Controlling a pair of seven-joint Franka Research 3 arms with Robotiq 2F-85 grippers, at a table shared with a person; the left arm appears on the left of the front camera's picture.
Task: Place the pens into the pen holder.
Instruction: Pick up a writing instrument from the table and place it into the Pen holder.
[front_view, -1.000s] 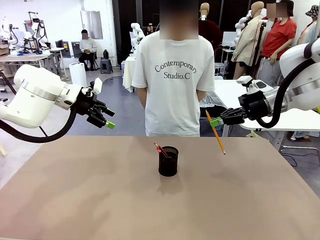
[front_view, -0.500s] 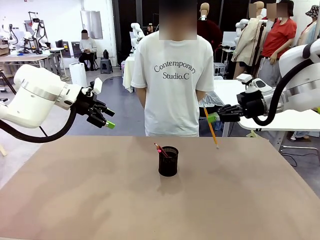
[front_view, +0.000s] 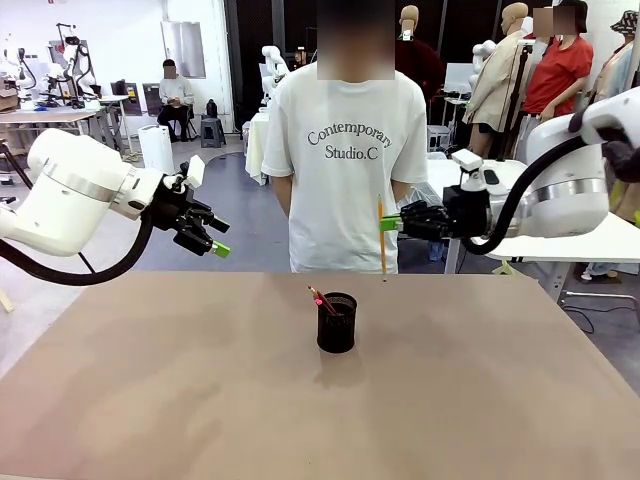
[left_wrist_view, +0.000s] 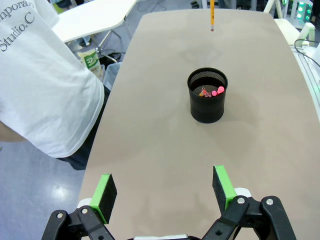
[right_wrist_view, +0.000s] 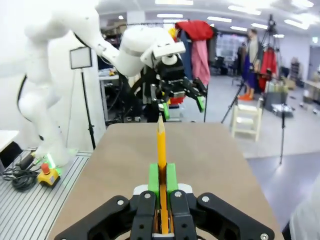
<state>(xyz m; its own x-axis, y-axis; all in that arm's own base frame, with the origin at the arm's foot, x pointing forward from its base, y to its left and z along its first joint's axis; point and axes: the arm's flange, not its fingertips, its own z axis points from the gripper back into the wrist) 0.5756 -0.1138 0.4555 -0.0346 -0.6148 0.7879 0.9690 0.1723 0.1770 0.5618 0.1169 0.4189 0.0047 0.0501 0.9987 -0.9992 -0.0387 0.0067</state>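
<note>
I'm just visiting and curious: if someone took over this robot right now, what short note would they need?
Right tool: shut on the yellow pencil, held upright above the table, right of the pen holder.
Left tool: open, holding nothing, raised at the left.
Done: several pens are already in the holder.
Left: carry the pencil over the holder and drop it in.

The front view looks level across the bench (front_view: 200, 400) toward a person (front_view: 345, 150) standing at its far edge. The left wrist view looks down the bench from above, close behind its open end effector (left_wrist_view: 163, 187). The right wrist view looks along the bench past its own closed end effector (right_wrist_view: 162, 176). All 3 share the benchtop.
</note>
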